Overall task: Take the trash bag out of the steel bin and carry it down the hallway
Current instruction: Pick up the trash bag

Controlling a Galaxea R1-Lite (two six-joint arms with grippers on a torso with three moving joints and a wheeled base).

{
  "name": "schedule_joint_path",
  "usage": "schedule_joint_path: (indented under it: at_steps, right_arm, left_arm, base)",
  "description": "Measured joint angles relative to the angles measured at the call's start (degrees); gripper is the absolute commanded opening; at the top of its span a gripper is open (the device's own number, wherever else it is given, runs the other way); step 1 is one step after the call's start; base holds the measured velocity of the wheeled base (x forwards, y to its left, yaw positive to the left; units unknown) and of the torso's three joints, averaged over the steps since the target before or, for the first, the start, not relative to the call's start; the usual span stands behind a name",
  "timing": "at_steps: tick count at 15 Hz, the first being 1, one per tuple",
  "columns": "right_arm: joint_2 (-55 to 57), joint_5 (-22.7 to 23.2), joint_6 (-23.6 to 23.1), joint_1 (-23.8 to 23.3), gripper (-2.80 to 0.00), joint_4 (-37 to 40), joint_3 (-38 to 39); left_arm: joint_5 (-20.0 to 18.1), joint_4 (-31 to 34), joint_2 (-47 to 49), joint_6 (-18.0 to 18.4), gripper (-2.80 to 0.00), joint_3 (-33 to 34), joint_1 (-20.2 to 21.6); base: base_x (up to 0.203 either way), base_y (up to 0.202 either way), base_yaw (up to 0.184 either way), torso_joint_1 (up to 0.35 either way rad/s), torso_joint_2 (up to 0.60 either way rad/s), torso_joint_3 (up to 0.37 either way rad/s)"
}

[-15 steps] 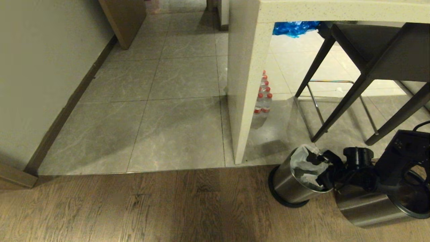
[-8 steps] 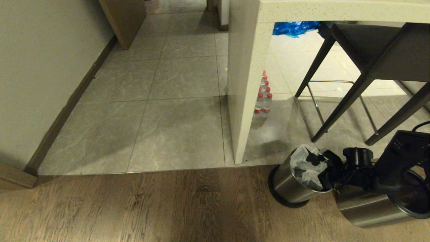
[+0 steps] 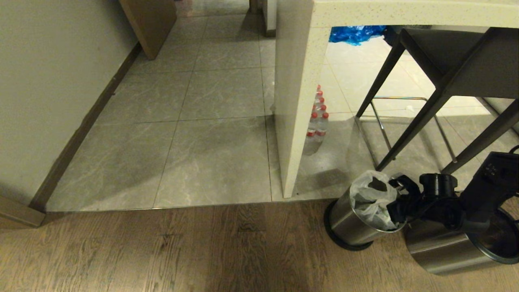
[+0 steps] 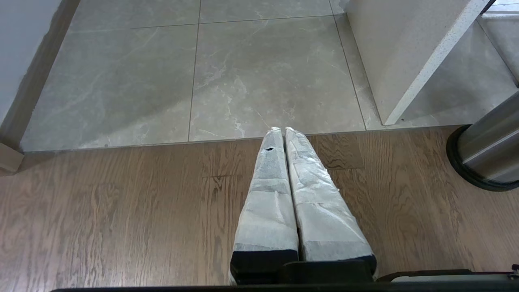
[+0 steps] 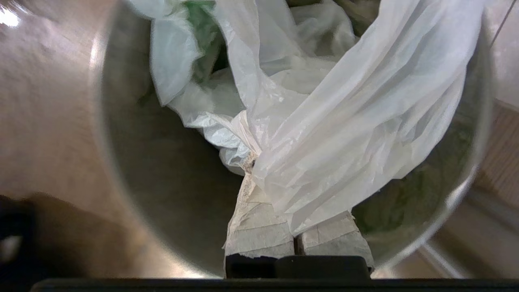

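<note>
The steel bin (image 3: 352, 224) stands on the wood floor at the lower right, upright, its shiny inner wall (image 5: 162, 182) filling the right wrist view. The trash bag (image 3: 371, 196) lies inside it, thin white plastic with green marks (image 5: 324, 121). My right gripper (image 3: 394, 200) reaches into the bin's mouth from the right. Its taped fingers are shut on a gathered fold of the bag (image 5: 253, 164), and loose plastic drapes over one finger. My left gripper (image 4: 283, 130) hangs shut and empty over the wood floor, outside the head view. The hallway's grey tiles (image 3: 211, 105) stretch ahead on the left.
A larger steel bin (image 3: 450, 249) lies right beside the small one, under my right arm. A white counter panel (image 3: 298, 101), water bottles (image 3: 318, 121) and a dark stool (image 3: 446, 69) stand behind. A blue bag (image 3: 354, 33) lies farther back. A cream wall (image 3: 40, 81) borders the left.
My right gripper's fingers have closed on the bag inside the bin. The wrist has shifted slightly right and the bag's rim now bulges higher above the bin.
</note>
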Motion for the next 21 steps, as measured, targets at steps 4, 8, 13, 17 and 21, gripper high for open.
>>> schedule_joint_path:
  at_steps: [4,8,13,17,21]
  right_arm:
    - [-8.1,-0.3,6.7,0.0,-2.8,0.5,5.3]
    - [-16.1,-2.5,14.3,0.1,-2.8,0.6,8.3]
    - [-26.6,-3.5,19.4,-0.1,-2.8,5.6,8.7]
    - [-36.1,-4.7,20.3,-0.5,-2.8,12.2,10.2]
    - [-46.2,-7.5,20.7,-0.8,-2.8,19.7,11.9]
  left_arm:
    - [0.0,0.0,0.0,0.0,-2.8,0.0,0.0]
    - [0.0,0.0,0.0,0.0,-2.8,0.0,0.0]
    - [0.0,0.0,0.0,0.0,-2.8,0.0,0.0]
    - [0.0,0.0,0.0,0.0,-2.8,0.0,0.0]
    - [0.0,0.0,0.0,0.0,-2.8,0.0,0.0]
  base:
    - [0.0,0.0,0.0,0.0,0.0,0.0]
    - [0.0,0.0,0.0,0.0,0.0,0.0]
    - [0.0,0.0,0.0,0.0,0.0,0.0]
    - [0.0,0.0,0.0,0.0,0.0,0.0]
    - [0.0,0.0,0.0,0.0,0.0,0.0]
